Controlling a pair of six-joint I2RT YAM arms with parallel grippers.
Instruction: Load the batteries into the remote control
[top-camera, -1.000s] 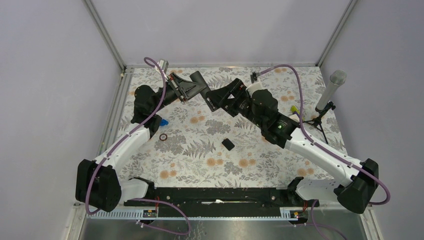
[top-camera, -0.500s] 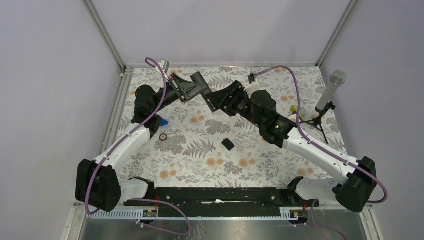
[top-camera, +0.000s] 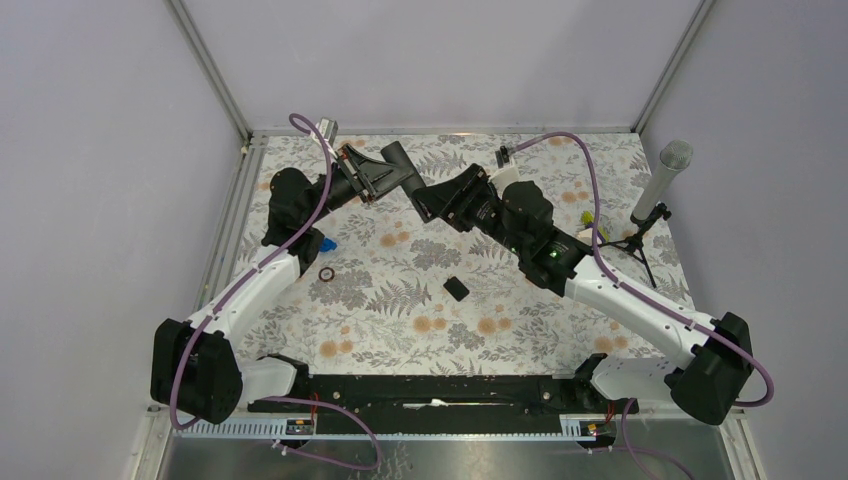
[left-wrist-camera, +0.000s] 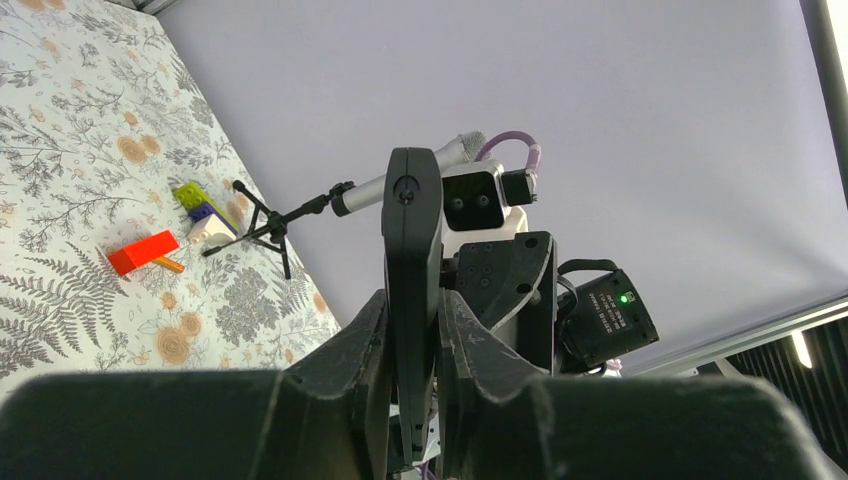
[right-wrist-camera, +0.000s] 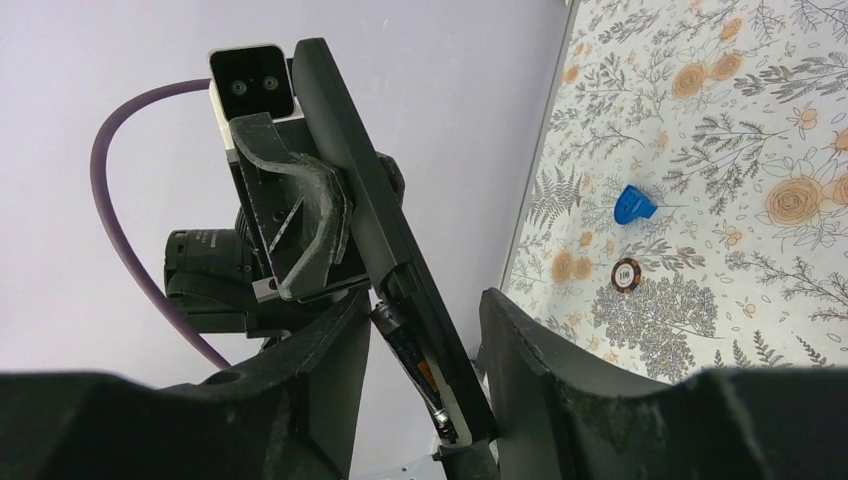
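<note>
Remote (left-wrist-camera: 412, 250): principal item. Slim black bar, held off the surface at far centre, where the two arms meet. Clamped partway along by the left jaws, closed tight on its two faces. Its free end reaches in between the right jaws. Back compartment at that end lies uncovered.

Remaining items, by size:

Surface (top-camera: 400, 335): floral print in grey and orange, pale walls on three sides.

Left arm (top-camera: 250, 290): white and black, purple cable, stretched from the near-left base to far centre.

Right arm (top-camera: 630, 300): same make, stretched from the near-right base, its wrist facing the left wrist.

Right jaws: part-open, one finger (right-wrist-camera: 525, 370) on each side of the remote's compartment end. Background shows between the bar and this finger, so no clamp on it.

Microphone (top-camera: 662, 185): grey head, tilted on a small black tripod at the far-right edge of the surface, well apart from the remote.

Red block (left-wrist-camera: 143, 252): lies flat on the surface near the tripod, beside a small cluster of yellow-green, purple and white pieces (left-wrist-camera: 200, 208).

Cover (top-camera: 456, 289): small flat black square, alone at mid-surface, below the raised remote.

Blue piece (right-wrist-camera: 633, 204): small, on the left part of the surface.

Chip (right-wrist-camera: 625, 272): dark round token marked 100, just beside the blue piece.

Battery (right-wrist-camera: 405, 355): one dark cylinder with a coppery band, lying in the open compartment, close by the other right finger
</note>
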